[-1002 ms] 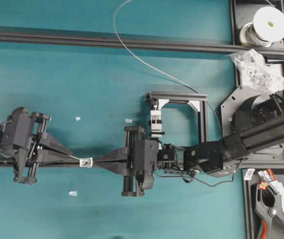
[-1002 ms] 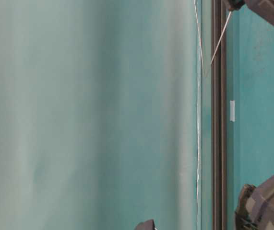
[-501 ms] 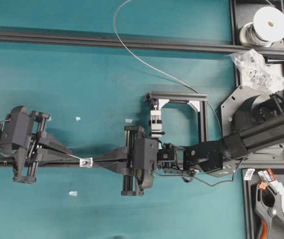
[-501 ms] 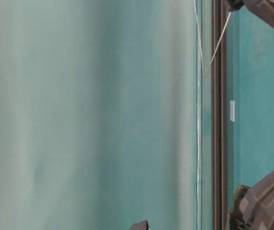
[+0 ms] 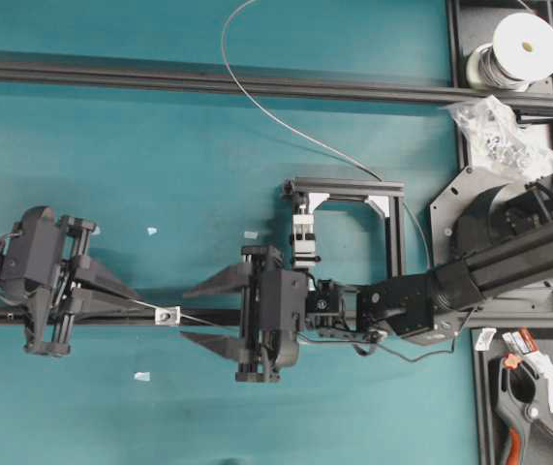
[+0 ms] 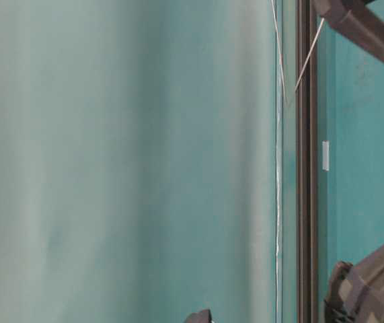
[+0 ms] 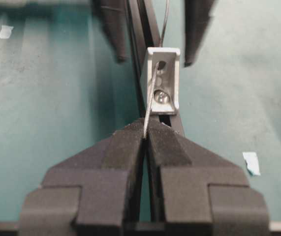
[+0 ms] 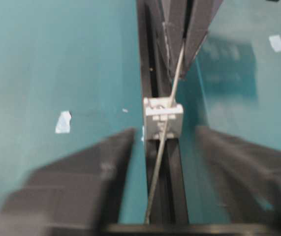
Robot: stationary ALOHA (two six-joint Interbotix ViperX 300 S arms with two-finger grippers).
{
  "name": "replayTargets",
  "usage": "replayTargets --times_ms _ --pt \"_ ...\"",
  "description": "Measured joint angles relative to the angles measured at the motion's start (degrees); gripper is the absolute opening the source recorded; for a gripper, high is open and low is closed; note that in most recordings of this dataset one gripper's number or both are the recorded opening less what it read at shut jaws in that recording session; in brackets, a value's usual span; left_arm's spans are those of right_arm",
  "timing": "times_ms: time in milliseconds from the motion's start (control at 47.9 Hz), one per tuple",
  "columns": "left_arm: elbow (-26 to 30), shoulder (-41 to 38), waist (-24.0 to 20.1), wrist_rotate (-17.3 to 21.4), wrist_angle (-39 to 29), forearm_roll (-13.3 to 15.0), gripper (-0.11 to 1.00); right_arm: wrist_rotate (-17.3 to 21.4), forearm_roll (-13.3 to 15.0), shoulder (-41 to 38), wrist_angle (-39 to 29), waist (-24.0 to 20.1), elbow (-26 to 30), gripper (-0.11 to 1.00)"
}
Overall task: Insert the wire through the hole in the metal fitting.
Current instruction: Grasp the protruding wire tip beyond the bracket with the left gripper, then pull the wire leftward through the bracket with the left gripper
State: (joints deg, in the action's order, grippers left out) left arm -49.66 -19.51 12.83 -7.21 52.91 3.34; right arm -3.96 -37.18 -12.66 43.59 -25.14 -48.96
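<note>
My left gripper [image 7: 145,140] stays clenched on the thin pale grey wire [image 7: 150,105], which passes through the small shiny silver metal fitting [image 5: 168,315] on the black rail [image 5: 353,316]. At three o'clock of it, my right gripper [image 5: 206,314] has just released; threading looks done, wire secured from the left only.

Shiny silver metal fitting [image 7: 162,81], thin pale wire [image 7: 150,110], matt black fingers [image 7: 118,157], matt teal table [image 5: 160,145].

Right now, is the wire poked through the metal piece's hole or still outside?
Through. The wire enters the metal fitting and continues beyond; the left tool pinches its end.
</note>
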Motion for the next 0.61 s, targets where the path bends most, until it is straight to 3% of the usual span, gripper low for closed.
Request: replayTargets --times_ms 605 --pt "-12.39 11.60 0.09 -0.18 -2.29 0.00 -0.11 0.00 0.00 3.43 -2.02 0.00 -2.55 0.87"
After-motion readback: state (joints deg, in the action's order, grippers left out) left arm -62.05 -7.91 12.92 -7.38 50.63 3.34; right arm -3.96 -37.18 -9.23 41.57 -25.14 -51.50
